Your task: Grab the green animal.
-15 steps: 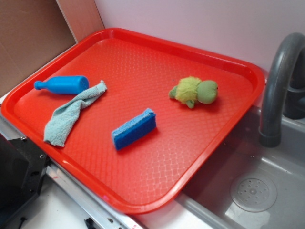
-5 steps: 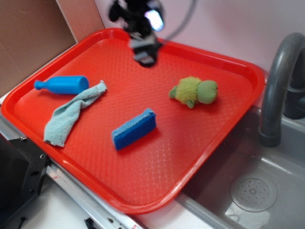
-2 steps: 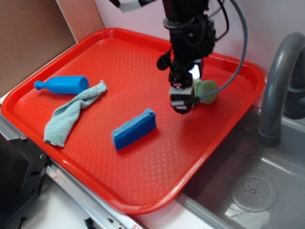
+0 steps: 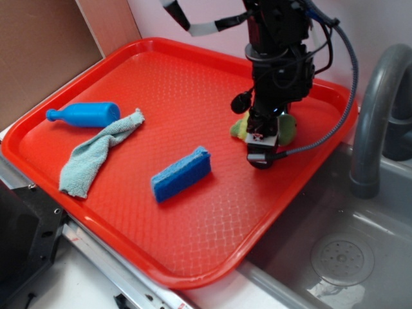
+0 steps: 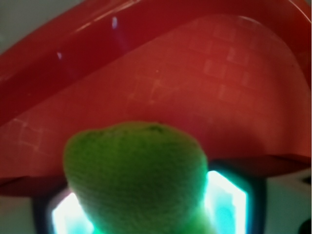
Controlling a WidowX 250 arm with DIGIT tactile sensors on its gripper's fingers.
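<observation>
My gripper (image 4: 262, 149) straddles the green animal (image 4: 286, 128) near the red tray's (image 4: 193, 270) sink-side edge; whether it's clenched, I can't tell. I'd squeeze centered on the plush body.

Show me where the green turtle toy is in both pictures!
Exterior: the green animal lies at the right side of the red tray, mostly hidden behind the gripper.
Wrist: the green animal fills the bottom centre, very close.
Shared landmark: the red tray's raised rim.
</observation>
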